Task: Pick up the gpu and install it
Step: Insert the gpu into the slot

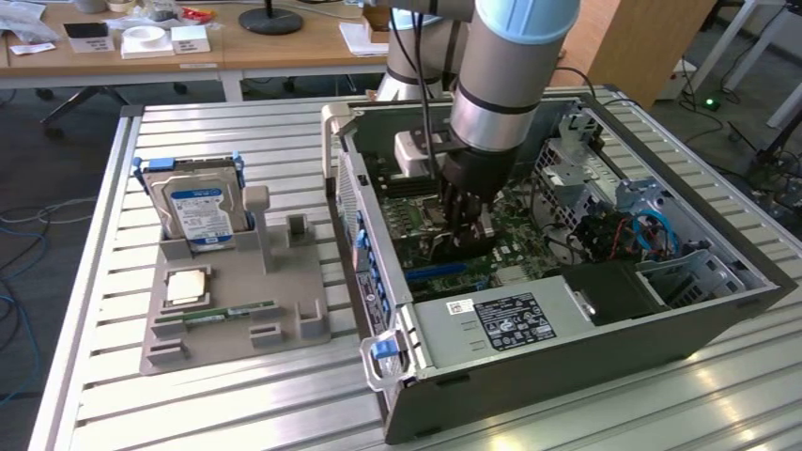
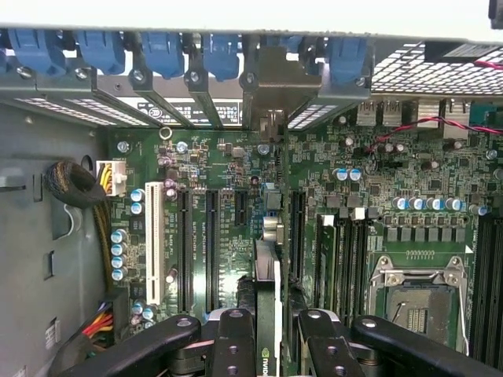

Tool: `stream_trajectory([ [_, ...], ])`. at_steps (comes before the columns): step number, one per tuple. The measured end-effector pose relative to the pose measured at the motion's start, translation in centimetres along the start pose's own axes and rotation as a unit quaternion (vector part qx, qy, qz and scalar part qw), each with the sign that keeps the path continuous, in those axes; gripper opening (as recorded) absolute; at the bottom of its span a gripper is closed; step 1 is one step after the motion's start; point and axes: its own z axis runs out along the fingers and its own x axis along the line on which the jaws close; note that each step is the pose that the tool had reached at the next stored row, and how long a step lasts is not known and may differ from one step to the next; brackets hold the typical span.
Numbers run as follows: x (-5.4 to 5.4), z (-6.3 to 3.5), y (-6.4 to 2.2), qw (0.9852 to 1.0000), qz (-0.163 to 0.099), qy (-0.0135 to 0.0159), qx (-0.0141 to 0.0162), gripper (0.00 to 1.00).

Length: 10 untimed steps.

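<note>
- The gripper (image 1: 461,246) is seen lowered inside the open computer case (image 1: 701,310), above the motherboard (image 1: 527,254).
- In the wrist view, the gpu (image 2: 267,314) is clamped edge-on between the black fingers (image 2: 233,345), so the gripper (image 2: 267,345) is closed on it.
- The card is held upright above the motherboard (image 2: 393,236), beside the long black slots (image 2: 211,236); its metal bracket (image 2: 275,86) is reaching the rear wall with blue clips (image 2: 163,51).
- On the grey holder (image 1: 232,319), at the exterior view's left, the hard drive (image 1: 201,211) and a green memory stick (image 1: 232,311) are kept.

silver-grey arm (image 1: 501,85) with pale blue cap, black jaws.
</note>
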Motion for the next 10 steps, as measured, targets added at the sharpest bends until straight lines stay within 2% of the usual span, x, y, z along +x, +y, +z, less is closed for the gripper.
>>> stream_trajectory([
  [10, 0.01, 0.12, 0.00, 1.0000, 0.000, 0.0001, -0.0001, 0.26],
])
